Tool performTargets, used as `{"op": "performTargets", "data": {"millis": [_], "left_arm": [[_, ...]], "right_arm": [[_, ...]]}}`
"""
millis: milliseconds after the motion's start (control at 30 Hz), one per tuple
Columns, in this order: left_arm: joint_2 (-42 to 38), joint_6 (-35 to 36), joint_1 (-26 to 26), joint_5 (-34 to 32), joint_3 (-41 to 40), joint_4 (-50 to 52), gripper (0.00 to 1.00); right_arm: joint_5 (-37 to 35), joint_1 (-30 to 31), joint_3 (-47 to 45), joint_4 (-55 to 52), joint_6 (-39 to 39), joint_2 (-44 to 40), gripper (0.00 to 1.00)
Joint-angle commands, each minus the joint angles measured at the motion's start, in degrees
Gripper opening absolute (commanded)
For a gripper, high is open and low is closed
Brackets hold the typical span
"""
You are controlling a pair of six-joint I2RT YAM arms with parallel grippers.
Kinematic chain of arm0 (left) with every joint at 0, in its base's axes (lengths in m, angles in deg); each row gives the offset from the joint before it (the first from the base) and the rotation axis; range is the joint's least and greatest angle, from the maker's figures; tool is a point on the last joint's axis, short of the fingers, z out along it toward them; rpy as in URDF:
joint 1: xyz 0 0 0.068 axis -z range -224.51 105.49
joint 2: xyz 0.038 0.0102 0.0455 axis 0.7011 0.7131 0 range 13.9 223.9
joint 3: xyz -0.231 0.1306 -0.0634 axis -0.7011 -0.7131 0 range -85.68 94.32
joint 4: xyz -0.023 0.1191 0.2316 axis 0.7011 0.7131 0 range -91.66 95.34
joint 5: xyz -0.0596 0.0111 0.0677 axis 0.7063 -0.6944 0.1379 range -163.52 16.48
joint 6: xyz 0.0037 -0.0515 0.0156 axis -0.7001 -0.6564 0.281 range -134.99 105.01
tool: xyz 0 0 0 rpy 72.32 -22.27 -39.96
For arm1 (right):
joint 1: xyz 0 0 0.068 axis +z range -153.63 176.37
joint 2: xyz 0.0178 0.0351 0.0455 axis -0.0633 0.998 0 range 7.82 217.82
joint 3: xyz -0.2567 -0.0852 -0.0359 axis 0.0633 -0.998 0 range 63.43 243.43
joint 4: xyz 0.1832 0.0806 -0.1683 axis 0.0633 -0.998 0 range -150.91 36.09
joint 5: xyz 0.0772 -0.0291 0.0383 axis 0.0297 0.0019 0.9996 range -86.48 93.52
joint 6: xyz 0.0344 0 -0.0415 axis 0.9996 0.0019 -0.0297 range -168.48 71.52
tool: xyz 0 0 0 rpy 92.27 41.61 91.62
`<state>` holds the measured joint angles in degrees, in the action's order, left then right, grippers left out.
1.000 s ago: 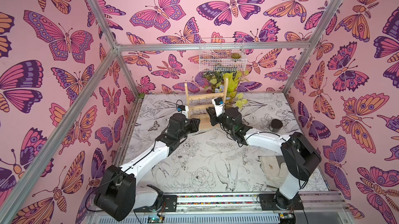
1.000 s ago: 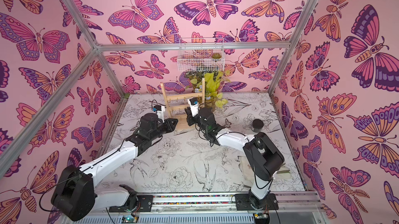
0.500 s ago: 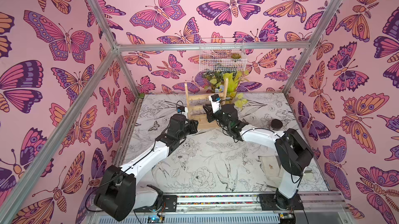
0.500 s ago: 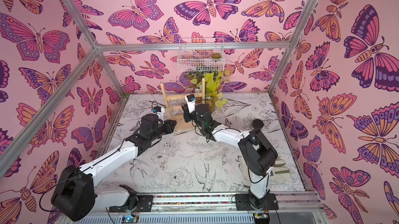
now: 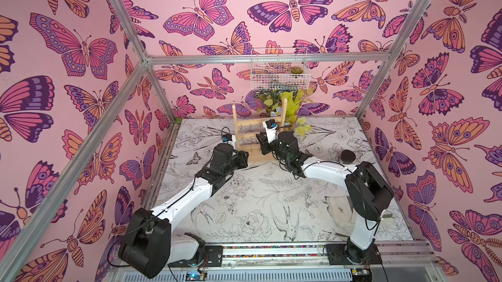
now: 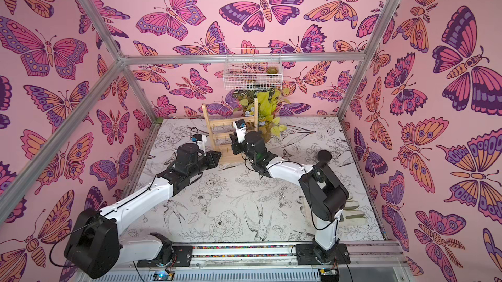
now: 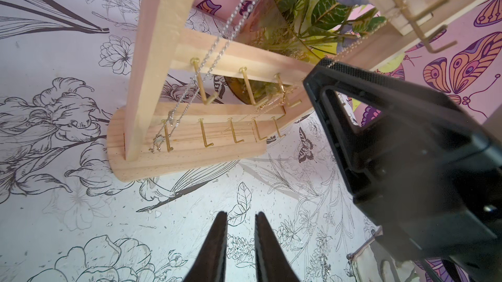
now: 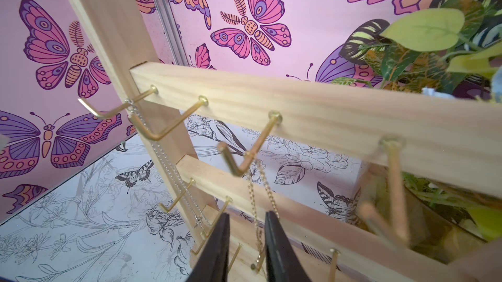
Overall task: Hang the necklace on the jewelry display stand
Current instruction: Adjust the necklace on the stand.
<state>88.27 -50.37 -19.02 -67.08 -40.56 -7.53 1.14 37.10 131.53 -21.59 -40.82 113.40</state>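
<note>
Top views: jewelry display stand stands upright at the far middle of the surface, just in front of a leafy plant; white wire basket on the back wall above. Left gripper is held well above the surface beside the stand, on its left side; right gripper is up against the crossbars from the right. Necklace too fine to make out here.

Left wrist view: left gripper over the bare surface, jaws a narrow slit apart, nothing between them. A fine gold chain runs from the upper hooks down to the tip of the right gripper; a silver chain hangs near the left post.

Right wrist view: necklace is looped over the third hook of the upper crossbar seen here and hangs down in two strands; both strands pass into the narrow gap of the right gripper, whose jaws stand slightly apart; pinch not evident. Silver chain hangs from the first hook, along the post.
</note>
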Motion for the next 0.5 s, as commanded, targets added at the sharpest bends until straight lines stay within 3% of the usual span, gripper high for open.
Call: {"op": "performTargets", "data": {"millis": [0,167,467], "left_arm": [[-0.9,0.7,-0.3,0.4,-1.0,0.2,0.21],[-0.9,0.6,-0.4,0.4,-1.1,0.1,0.21],[-2.7,0.8,-0.4,0.2,-1.6,0.1,0.21]], "right_arm": [[-0.7,-0.1,1.6,-0.5,-0.1,0.4,0.26],[-0.7,-0.1,2.9,-0.4,-0.3,1.8,0.25],[-1.0,-0.2,4.2,-0.9,-1.4,2.9,0.07]]}}
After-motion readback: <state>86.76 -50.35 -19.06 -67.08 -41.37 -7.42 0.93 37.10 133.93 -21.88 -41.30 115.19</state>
